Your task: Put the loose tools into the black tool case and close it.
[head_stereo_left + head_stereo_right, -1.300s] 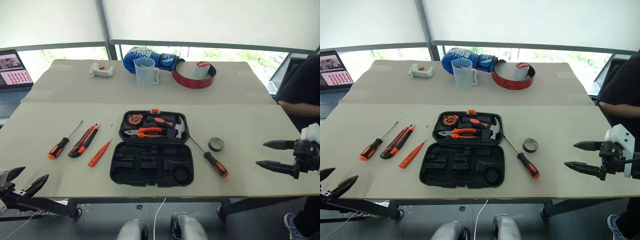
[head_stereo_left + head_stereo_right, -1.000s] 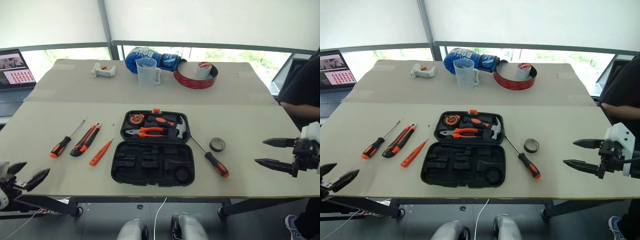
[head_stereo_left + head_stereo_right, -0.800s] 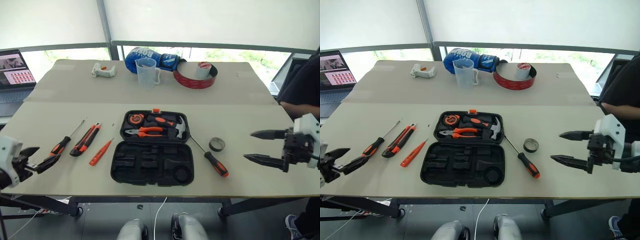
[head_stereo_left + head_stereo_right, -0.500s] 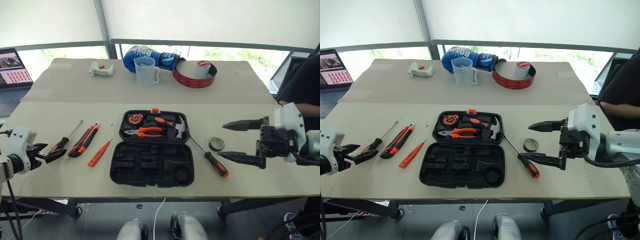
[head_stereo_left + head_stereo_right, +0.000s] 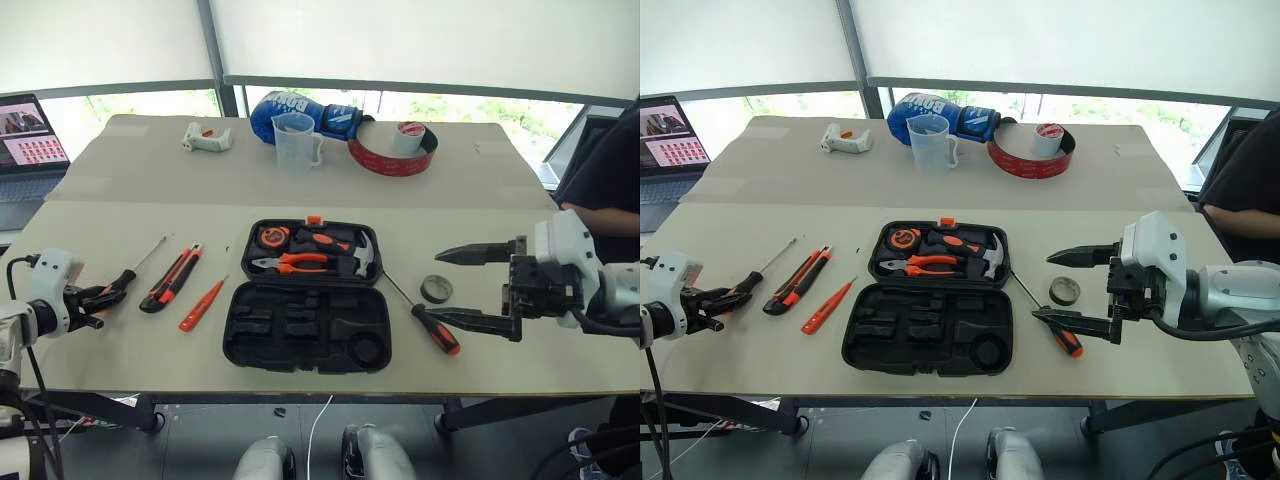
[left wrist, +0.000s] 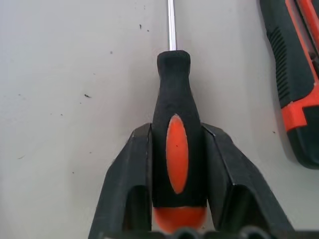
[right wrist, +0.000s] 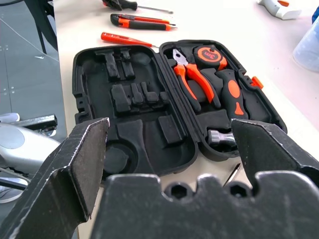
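Observation:
The black tool case (image 5: 305, 325) lies open in the middle of the table, with pliers, a hammer and a tape measure in its far half. At the left, my left gripper (image 5: 105, 294) is shut on the handle of an orange-and-black screwdriver (image 6: 177, 144), which lies flat. Beside it lie the utility knife (image 5: 170, 279) and the slim orange screwdriver (image 5: 202, 304). Right of the case lie a second screwdriver (image 5: 435, 328) and the small dark tape roll (image 5: 435, 289). My right gripper (image 5: 438, 284) hovers open just right of these, with its fingertips over them.
Along the far edge stand a blue boxing glove (image 5: 300, 110), a clear measuring jug (image 5: 294, 140), a large red tape roll (image 5: 388, 153) and a white tool (image 5: 205, 137). A laptop (image 5: 30, 140) sits far left. A person (image 5: 605, 170) is at the right edge.
My left gripper came forward onto the table and closed on the leftmost screwdriver's handle. My right gripper swung left toward the case and stayed open.

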Tool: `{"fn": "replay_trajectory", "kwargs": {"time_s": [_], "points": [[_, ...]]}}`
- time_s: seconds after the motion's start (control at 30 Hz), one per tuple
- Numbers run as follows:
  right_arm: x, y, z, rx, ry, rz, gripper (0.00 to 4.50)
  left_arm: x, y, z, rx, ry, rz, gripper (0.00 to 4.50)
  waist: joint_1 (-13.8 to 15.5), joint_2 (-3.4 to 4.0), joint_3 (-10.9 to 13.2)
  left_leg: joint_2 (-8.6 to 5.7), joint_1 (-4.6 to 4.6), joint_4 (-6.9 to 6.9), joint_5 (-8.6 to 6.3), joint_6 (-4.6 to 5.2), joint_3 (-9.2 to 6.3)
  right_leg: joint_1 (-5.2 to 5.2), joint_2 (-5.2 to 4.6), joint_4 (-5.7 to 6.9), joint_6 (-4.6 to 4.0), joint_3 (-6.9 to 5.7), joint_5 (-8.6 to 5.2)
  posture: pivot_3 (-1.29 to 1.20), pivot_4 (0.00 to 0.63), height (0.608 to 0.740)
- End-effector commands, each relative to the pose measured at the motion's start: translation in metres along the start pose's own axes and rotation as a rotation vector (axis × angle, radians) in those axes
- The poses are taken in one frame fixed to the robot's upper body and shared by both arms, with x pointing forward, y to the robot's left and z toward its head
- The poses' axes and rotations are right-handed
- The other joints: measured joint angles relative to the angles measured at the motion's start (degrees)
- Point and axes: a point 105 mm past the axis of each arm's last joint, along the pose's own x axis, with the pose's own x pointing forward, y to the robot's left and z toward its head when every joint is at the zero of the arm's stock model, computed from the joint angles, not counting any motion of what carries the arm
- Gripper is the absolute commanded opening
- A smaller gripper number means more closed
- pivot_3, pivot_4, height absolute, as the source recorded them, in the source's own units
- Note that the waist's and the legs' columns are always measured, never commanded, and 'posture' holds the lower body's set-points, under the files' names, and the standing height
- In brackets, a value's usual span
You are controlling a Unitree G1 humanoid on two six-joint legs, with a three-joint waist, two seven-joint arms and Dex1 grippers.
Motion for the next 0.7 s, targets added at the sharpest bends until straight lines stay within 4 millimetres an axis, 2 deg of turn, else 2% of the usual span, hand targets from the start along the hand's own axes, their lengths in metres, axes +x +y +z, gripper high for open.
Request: {"fn": "replay_trajectory", "kwargs": {"time_s": [0.03,0.07,0.13,0.27,0.37,0.5,0.63,0.7], "points": [[-0.008,-0.002,0.007,-0.026,-0.007,-0.02,4.5,-0.013,-0.006,0.059,0.115,-0.176,-0.069,0.9,0.2,-0.04,0.0,0.0,-0.03,0.05,0.0,0.0,-0.02,0.0,0.0,0.01,0.08,-0.04,-0.05,0.0,0.15,0.714],[-0.009,0.001,0.004,-0.008,0.004,-0.007,4.5,-0.016,-0.023,0.075,0.224,-0.205,-0.161,0.9,0.2,-0.04,0.0,0.0,-0.04,0.13,0.0,0.0,-0.03,0.0,-0.01,0.04,0.08,-0.05,-0.04,0.0,0.15,0.714],[-0.011,0.007,-0.002,0.034,0.015,0.011,4.5,-0.019,-0.058,0.095,0.414,-0.223,-0.335,0.9,0.4,-0.06,0.0,0.0,-0.12,0.17,-0.03,0.05,-0.04,0.0,-0.03,0.02,0.02,-0.06,0.02,0.0,0.15,0.714],[-0.008,0.014,-0.007,0.052,0.021,0.022,4.5,-0.008,-0.115,0.117,0.555,-0.204,-0.564,0.9,0.7,-0.03,0.0,-0.08,-0.17,0.27,-0.08,0.13,-0.03,0.05,-0.15,-0.01,-0.2,-0.11,0.16,0.0,0.15,0.714],[-0.003,0.017,-0.008,0.042,0.023,0.02,4.5,0.003,-0.156,0.116,0.658,-0.153,-0.738,0.9,0.6,-0.02,0.0,-0.07,-0.11,0.33,-0.08,0.16,-0.01,0.2,-0.02,-0.03,0.08,-0.1,0.04,0.0,0.15,0.714],[-0.001,0.02,-0.008,0.051,0.016,-0.002,4.5,0.019,-0.191,0.109,0.714,-0.102,-0.89,0.9,0.2,-0.03,0.0,-0.01,0.0,0.35,-0.07,0.17,0.0,0.27,0.24,-0.01,0.3,0.07,-0.09,0.0,0.15,0.714],[-0.002,0.029,-0.01,0.063,0.025,-0.016,4.5,0.041,-0.21,0.097,0.778,-0.054,-0.951,0.9,0.2,-0.04,0.0,0.01,-0.03,0.57,-0.06,0.18,-0.02,0.27,0.34,0.08,0.31,0.1,-0.09,0.0,0.15,0.714],[-0.003,0.032,-0.011,0.069,0.028,-0.027,4.5,0.045,-0.214,0.092,0.79,-0.036,-0.971,0.9,0.1,-0.05,0.0,0.01,-0.07,0.66,-0.1,0.24,-0.04,0.3,0.33,0.08,0.34,0.1,-0.08,0.0,0.15,0.714]]}}
